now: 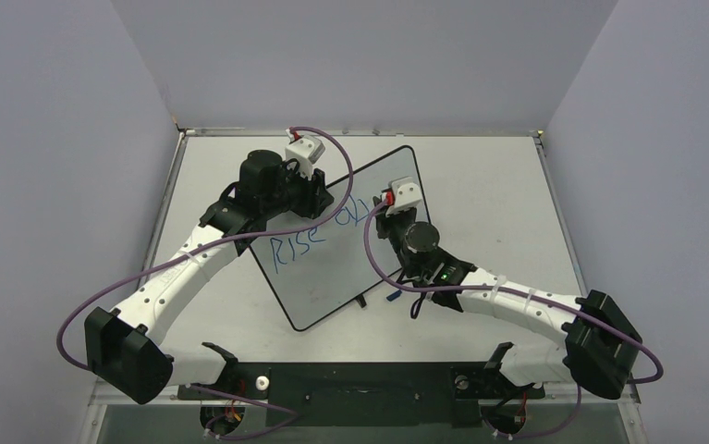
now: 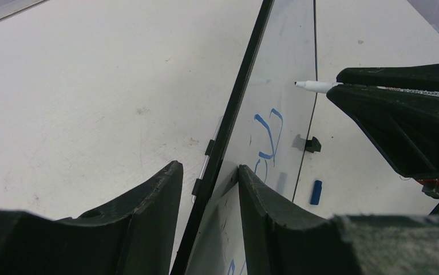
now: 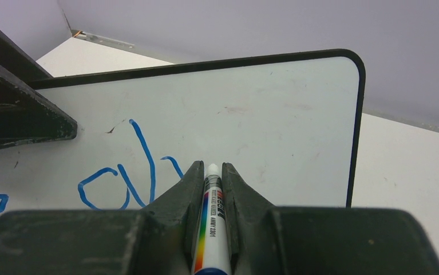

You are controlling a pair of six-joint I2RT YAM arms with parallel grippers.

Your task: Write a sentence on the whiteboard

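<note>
Tilted whiteboard [image 1: 332, 277] standing on table [image 1: 498, 203], edge clamped between jaws of left gripper [image 2: 208, 172]. Blue sentence [image 1: 290, 248]: "Rise" and first letters of next word done; rest, likely over half, outstanding. Closed right gripper [image 3: 212, 169] pinching marker [image 3: 212, 212], tip at board face, contact unclear.

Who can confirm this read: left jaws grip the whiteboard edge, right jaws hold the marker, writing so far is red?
Wrong on colour: the writing is blue, not red, as the right wrist view shows on the whiteboard. The rest stands: the left gripper has its jaws on the board's edge, and the right gripper holds the marker.
</note>
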